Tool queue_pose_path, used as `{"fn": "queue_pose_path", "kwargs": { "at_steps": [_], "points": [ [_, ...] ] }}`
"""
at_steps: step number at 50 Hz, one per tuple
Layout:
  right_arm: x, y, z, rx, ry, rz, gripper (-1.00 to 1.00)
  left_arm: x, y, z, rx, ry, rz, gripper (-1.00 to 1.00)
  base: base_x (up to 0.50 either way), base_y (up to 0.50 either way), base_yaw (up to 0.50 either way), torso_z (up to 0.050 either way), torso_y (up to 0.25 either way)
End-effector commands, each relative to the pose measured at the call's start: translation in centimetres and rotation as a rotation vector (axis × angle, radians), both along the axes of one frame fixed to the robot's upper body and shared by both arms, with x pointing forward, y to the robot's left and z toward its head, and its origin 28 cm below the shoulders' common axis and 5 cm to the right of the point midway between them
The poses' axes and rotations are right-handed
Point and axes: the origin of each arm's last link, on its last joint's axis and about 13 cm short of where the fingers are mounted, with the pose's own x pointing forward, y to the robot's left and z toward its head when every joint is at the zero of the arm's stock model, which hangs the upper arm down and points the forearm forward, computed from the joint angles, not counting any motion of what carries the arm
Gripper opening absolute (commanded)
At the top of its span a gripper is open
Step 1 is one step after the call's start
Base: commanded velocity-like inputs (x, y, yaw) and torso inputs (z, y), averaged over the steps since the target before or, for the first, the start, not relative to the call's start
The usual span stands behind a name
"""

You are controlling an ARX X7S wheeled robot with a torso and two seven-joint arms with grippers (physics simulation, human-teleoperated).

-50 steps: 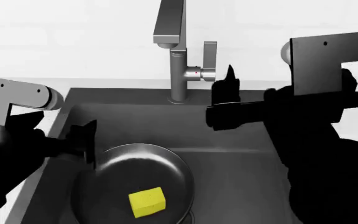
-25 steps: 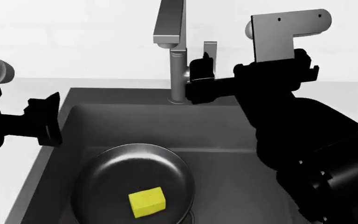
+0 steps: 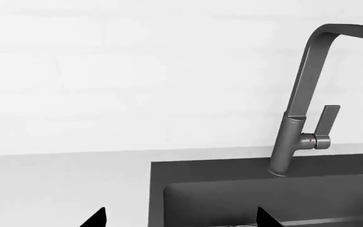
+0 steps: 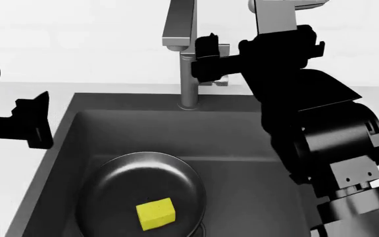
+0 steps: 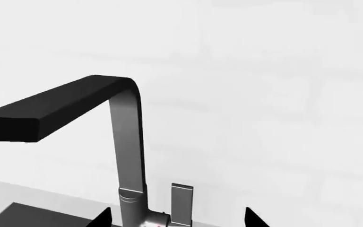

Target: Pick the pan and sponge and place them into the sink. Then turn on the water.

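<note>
Yellow sponge [image 4: 156, 214] in pan [image 4: 120, 185], sink [image 4: 242, 143]

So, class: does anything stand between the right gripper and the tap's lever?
Nothing visible does. The right gripper is at the lever, which shows unobstructed between its fingertips in the right wrist view.

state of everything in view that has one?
pan: in the sink, upright, sponge inside
sponge: lying in the pan
tap: no water running
tap lever: upright
left pincer: open, empty, beside the sink
right pincer: open, at the tap lever
</note>
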Motion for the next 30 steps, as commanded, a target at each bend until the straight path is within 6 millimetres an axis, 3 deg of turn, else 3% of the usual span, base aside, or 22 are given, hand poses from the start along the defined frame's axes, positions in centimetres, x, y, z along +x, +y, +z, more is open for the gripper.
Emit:
{"fn": "queue_pose_path", "kwargs": {
  "at_steps": [1,18,30],
  "points": [
    [0.9,0.2,0.6,-0.003,0.002,-0.004,1.00,0.0,0.5,0.1,0.000,0.003,0.017,1.00,0.00,0.00,0.00,0.000,0.000],
    [0.9,0.2,0.3,0.001,0.010,-0.001,1.00,-0.1,0.6,-0.1,0.006,0.009,0.020,1.00,0.00,0.00,0.00,0.000,-0.074],
    [0.9,0.4,1.3,-0.004,-0.016,0.008,1.00,-0.1,0.6,-0.3,0.003,0.013,0.019,1.00,0.00,0.00,0.00,0.000,-0.122]
  ]
}}
